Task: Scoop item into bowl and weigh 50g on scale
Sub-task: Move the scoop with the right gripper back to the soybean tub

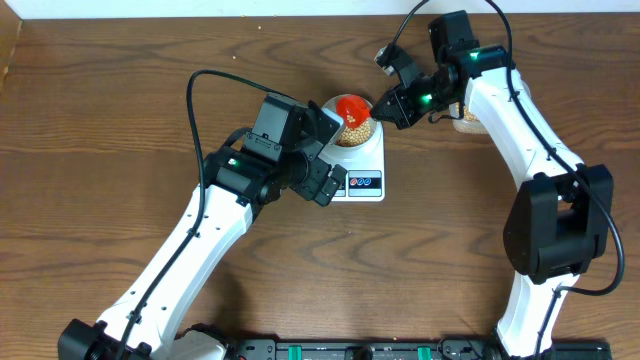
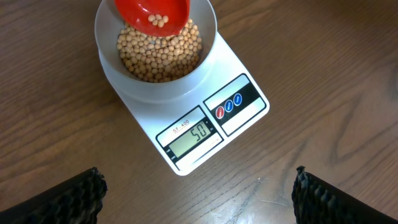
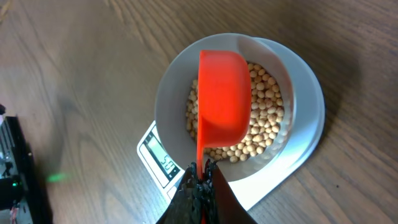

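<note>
The scale (image 2: 245, 121) reads 50 on its display (image 2: 193, 135), so I'd say the topping-up is right at its end! The right gripper (image 3: 202, 174) is pinched tight on the handle of the red scoop (image 3: 224, 93), holding it over the bowl (image 2: 208, 37) at the scale's far end. The beans (image 2: 158, 59) are heaped inside, with a few in the scoop. The next move calls for a level lift away, spilling none. The left gripper (image 1: 328, 156) hangs over the scale's display end, fingers spread wide, empty.

A dark brown wood-grain desk (image 1: 100, 150) fills nearly the whole overhead view, its grain running side to side. Beyond its far edge lies a narrow pale cream strip (image 1: 200, 6), wall or floor unclear. Even light leaves a soft sheen on the wood.
</note>
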`<state>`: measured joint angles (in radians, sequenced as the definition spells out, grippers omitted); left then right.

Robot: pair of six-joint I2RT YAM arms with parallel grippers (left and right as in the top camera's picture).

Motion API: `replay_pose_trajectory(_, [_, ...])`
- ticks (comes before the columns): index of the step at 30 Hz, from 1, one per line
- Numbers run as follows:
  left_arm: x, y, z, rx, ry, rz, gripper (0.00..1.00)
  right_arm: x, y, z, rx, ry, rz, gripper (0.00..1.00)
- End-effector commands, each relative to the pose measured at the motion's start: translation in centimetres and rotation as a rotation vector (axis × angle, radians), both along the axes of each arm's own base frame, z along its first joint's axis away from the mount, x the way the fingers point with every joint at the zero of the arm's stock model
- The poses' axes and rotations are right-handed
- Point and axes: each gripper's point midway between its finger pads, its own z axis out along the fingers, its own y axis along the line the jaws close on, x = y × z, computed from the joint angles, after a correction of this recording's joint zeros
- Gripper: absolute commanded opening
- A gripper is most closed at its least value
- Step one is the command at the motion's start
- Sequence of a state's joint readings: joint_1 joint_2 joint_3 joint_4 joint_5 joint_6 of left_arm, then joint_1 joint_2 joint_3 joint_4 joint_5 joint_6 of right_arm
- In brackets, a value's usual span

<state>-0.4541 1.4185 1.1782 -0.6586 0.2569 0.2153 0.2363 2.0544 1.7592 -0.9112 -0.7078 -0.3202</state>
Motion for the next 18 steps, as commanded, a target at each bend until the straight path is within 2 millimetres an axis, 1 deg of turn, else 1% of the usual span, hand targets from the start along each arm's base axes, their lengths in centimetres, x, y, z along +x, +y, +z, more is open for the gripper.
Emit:
replay_pose_trajectory(1, [0.0,0.1,-0.3,0.008,0.005,-0.012,0.98,-0.2,-0.1,2.8,0.07,-0.02,-0.003,0.01])
replay_pose_trajectory(6, [0.0,0.1,-0.3,0.008,0.005,-0.012,0.98,-0.3,-1.0,4.7,0.128,-0.024,-0.013,0.01])
replay_pose_trajectory(10, [0.0,0.1,-0.3,0.008,0.005,-0.012,0.98,-0.4,-2.3,6.5,0.206,-0.015,-0.028,0.01])
replay_pose_trajectory(14, [0.0,0.1,-0.3,0.008,0.005,-0.012,0.98,-0.2,-4.8,8.1,0.282,-0.002,-0.07,0.01])
replay_pose_trajectory(18, [0.0,0.1,-0.3,0.008,0.005,-0.012,0.98,0.6,-9.0,8.5,0.29,0.008,-0.167,0.01])
